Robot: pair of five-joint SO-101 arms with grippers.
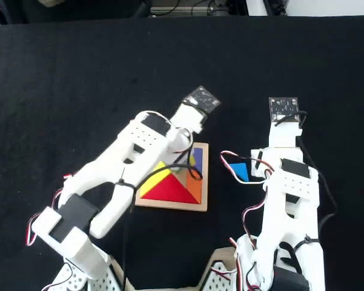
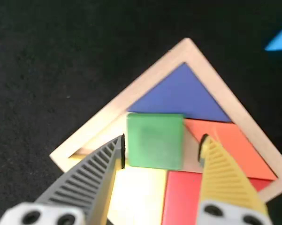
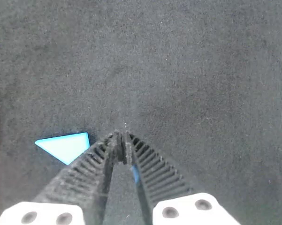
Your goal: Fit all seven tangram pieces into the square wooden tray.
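Five coloured pieces show in the square wooden tray (image 2: 84,136) mid-worktop (image 1: 79,73); the left pincer (image 2: 162,145), jaws apart, straddles a green square piece (image 2: 155,140) there. Outside it, a light-blue triangle piece (image 3: 65,145) lies unplaced beside the closed, empty right pincer (image 3: 122,138).

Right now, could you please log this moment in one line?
left gripper: open astride green square piece over square wooden tray | right gripper: shut, near light-blue triangle

Black cloth table (image 1: 79,73) is viewed from overhead; square wooden tray (image 1: 169,207) (image 2: 225,99) is shared, closer, by left wrist view.
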